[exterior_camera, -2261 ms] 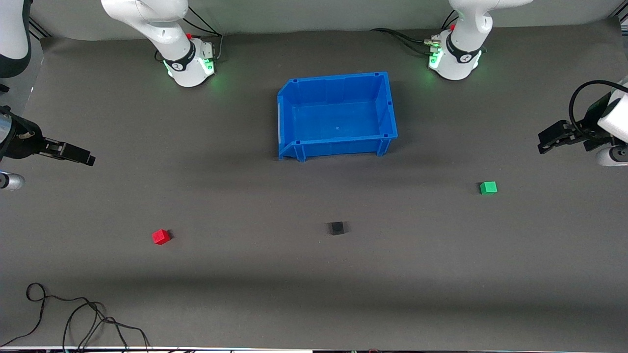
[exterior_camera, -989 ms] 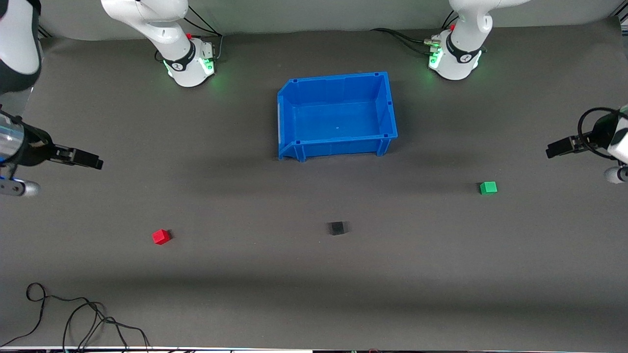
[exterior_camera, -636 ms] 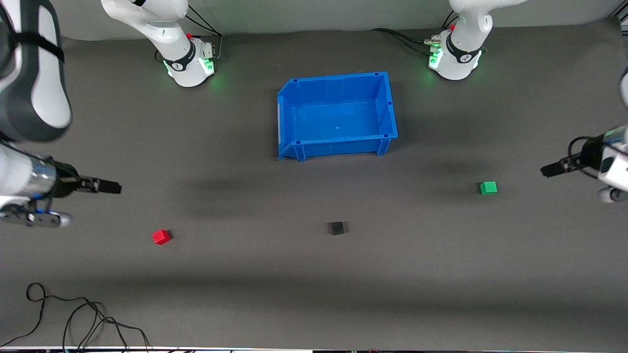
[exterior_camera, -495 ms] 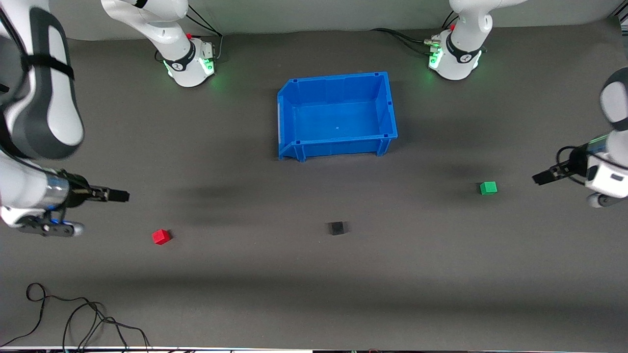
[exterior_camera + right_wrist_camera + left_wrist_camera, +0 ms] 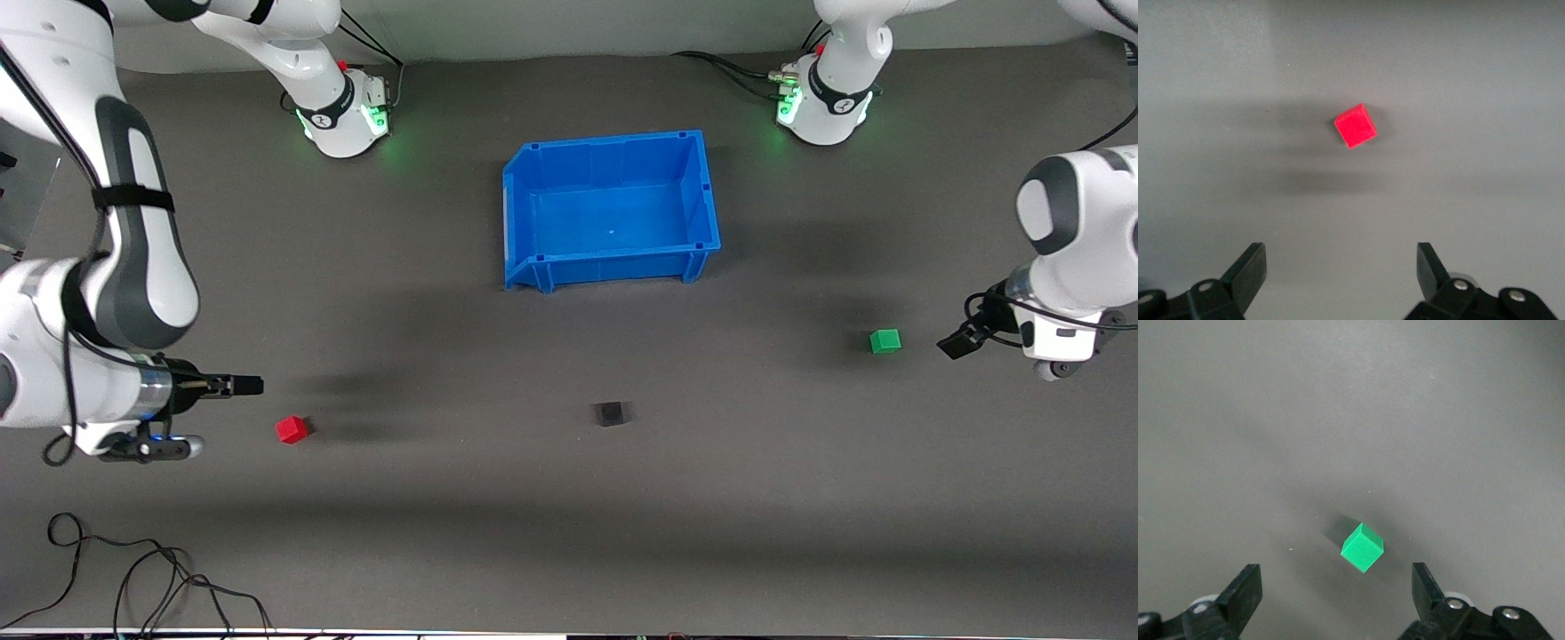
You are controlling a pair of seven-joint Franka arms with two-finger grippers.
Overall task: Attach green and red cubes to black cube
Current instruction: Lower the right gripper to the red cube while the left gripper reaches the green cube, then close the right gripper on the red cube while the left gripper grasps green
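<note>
The green cube lies on the dark mat toward the left arm's end. My left gripper hangs open and empty beside it; in the left wrist view the green cube sits just ahead of the spread fingers. The red cube lies toward the right arm's end. My right gripper is open and empty above the mat beside it; the right wrist view shows the red cube ahead of the fingers. The black cube lies between the two coloured cubes.
A blue bin stands empty in the middle of the table, farther from the front camera than the cubes. A loose black cable curls on the mat's near edge at the right arm's end.
Both arms have swung in from the table's ends and come lower, the left gripper toward the green cube, the right toward the red cube. The cubes have not moved.
</note>
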